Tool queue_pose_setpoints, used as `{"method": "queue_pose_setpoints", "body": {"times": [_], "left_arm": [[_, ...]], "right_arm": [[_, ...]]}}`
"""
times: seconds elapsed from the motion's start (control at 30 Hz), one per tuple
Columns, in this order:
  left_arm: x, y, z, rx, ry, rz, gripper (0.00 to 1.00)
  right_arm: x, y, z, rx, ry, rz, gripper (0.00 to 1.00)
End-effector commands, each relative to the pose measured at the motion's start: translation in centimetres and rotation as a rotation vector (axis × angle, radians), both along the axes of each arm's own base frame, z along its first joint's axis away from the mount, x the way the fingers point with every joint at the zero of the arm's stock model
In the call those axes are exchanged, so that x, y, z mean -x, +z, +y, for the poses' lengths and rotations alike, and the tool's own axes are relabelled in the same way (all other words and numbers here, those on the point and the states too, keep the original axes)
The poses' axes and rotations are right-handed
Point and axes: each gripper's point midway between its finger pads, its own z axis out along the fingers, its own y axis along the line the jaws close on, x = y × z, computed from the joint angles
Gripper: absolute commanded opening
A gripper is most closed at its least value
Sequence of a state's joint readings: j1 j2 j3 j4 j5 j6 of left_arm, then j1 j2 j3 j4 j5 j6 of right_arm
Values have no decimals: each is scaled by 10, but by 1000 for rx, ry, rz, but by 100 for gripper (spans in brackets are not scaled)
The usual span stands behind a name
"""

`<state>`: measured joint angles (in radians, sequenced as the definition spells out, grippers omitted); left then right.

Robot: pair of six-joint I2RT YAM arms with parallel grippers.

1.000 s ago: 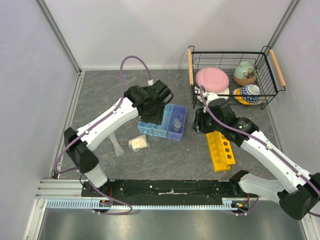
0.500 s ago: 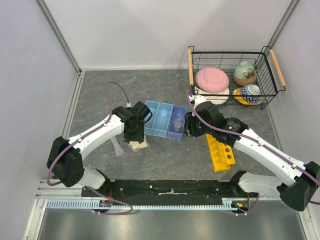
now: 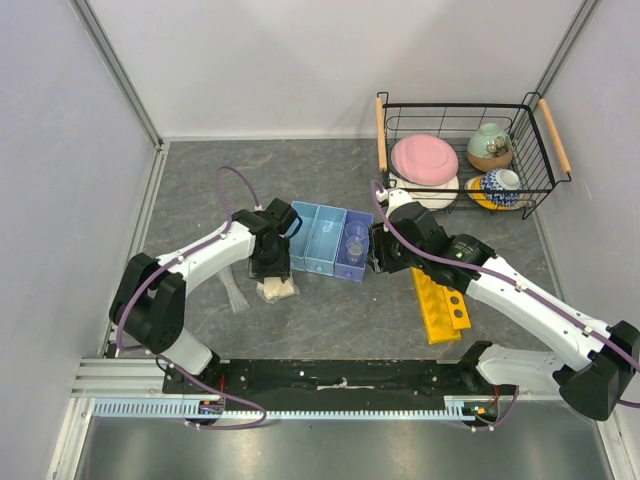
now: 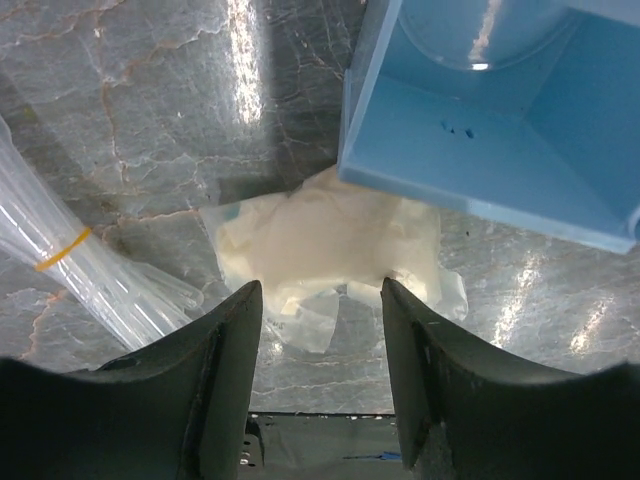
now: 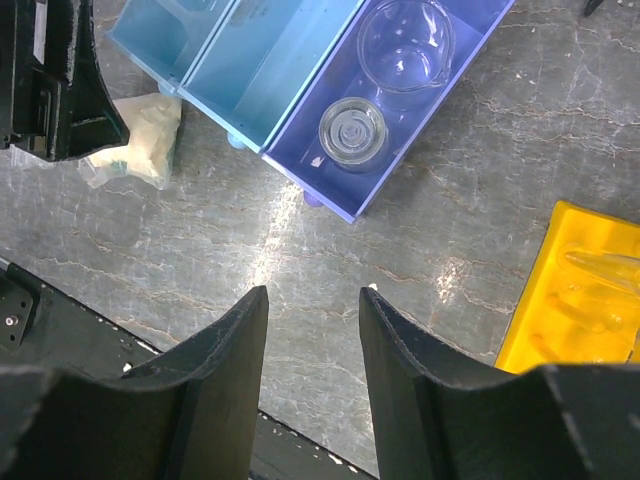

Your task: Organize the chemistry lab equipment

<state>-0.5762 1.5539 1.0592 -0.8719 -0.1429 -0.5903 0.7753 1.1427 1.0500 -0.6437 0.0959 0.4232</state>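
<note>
Left wrist view shows you the left end effector [image 4: 322, 292] half open over the cream lump [image 4: 320, 235], gripping nothing. The blue tray [image 4: 480, 120] is just beside the lump at 1 o'clock, and the test tubes [image 4: 70, 270] are at 9 o'clock. Your right end effector [image 5: 312, 295] is half open and empty above the counter [image 5: 450, 250], with the beaker [image 5: 405, 45] and small glass jar at 12 o'clock.

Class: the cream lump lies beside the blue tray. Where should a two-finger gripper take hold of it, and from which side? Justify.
Grip the cream lump across its bulky middle, coming straight down from above. It lies low with its far edge against the blue tray, blocking that side; its left and right flanks look free.
</note>
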Motion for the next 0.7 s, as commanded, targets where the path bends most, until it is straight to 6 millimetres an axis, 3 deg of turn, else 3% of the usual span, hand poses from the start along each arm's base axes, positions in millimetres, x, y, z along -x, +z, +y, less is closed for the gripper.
{"method": "queue_pose_setpoints", "body": {"times": [0.0, 0.27, 0.67], "left_arm": [[-18, -2, -1, 8, -37, -24, 58], [-18, -14, -1, 17, -33, 10, 53], [-1, -31, -1, 41, -21, 68, 20]], "right_arm": [[-11, 20, 5, -27, -18, -58, 49], [-12, 13, 3, -16, -28, -55, 49], [-5, 18, -5, -35, -45, -60, 49]]}}
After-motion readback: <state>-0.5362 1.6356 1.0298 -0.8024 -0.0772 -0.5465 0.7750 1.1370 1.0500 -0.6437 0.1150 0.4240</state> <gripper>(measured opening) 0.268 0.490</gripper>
